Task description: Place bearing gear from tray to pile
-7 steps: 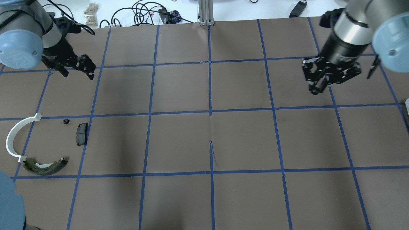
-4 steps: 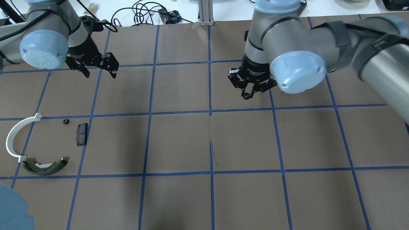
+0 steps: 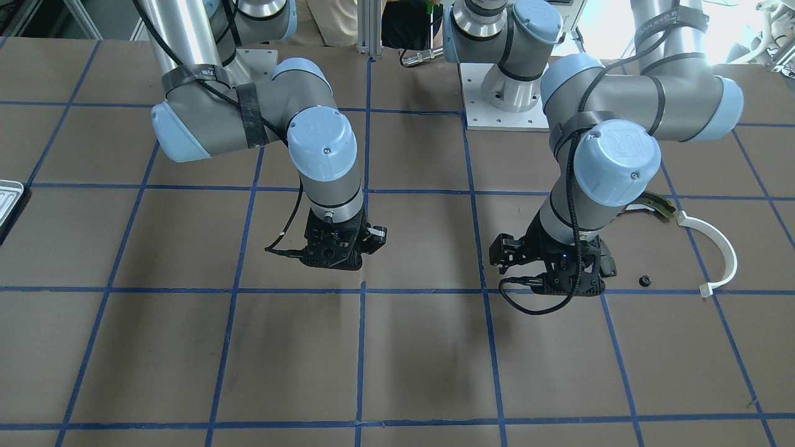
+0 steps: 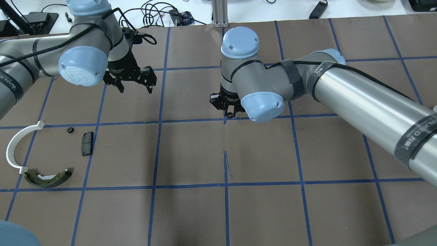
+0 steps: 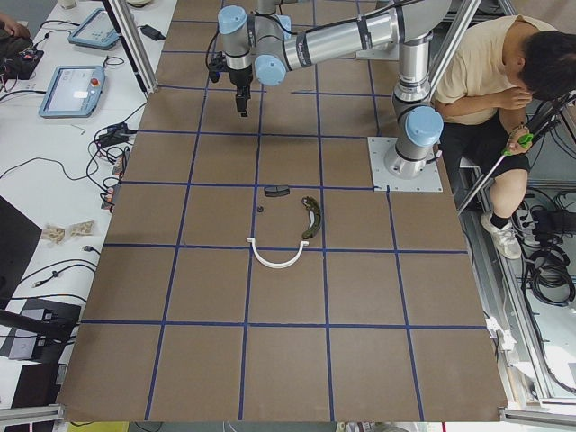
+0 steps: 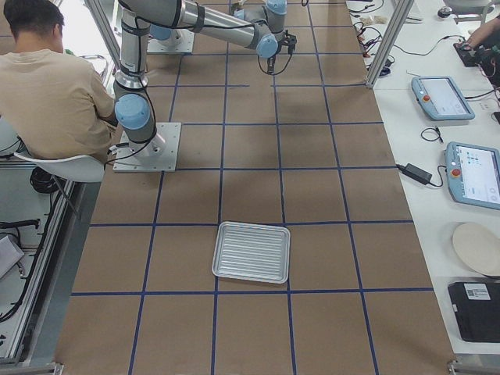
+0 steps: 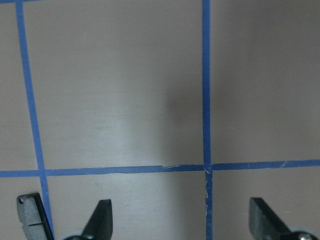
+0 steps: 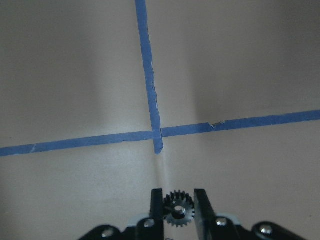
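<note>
Currently the right gripper (image 8: 178, 196) is clamped narrowly on the bearing gear (image 8: 179, 214), whose teeth show between the two fingers (image 8: 157, 202) in the right wrist view. In the overhead view the right gripper (image 4: 230, 112) hangs just beyond a blue tape crossing (image 4: 224, 120) near the middle of the table (image 4: 259, 153). Compared with 0.6 s ago, it has shifted toward the robot's left and downward.

The left gripper (image 4: 135, 89) is spread wide and holds nothing; its fingers (image 7: 101, 220) stand far apart over bare brown paper. It too has moved since the earlier frame, inward toward the table's centre. The two grippers remain well apart.

The pile (image 4: 51, 181) lies unchanged at the robot's left: the white plastic arc (image 4: 13, 140), the olive brake shoe (image 4: 63, 175), the black pad (image 4: 87, 143) and a small black round part (image 4: 70, 130). The gear is well apart from it.

The tray (image 6: 251, 251) sits at the robot's right end of the table, with no gear visible in it.
</note>
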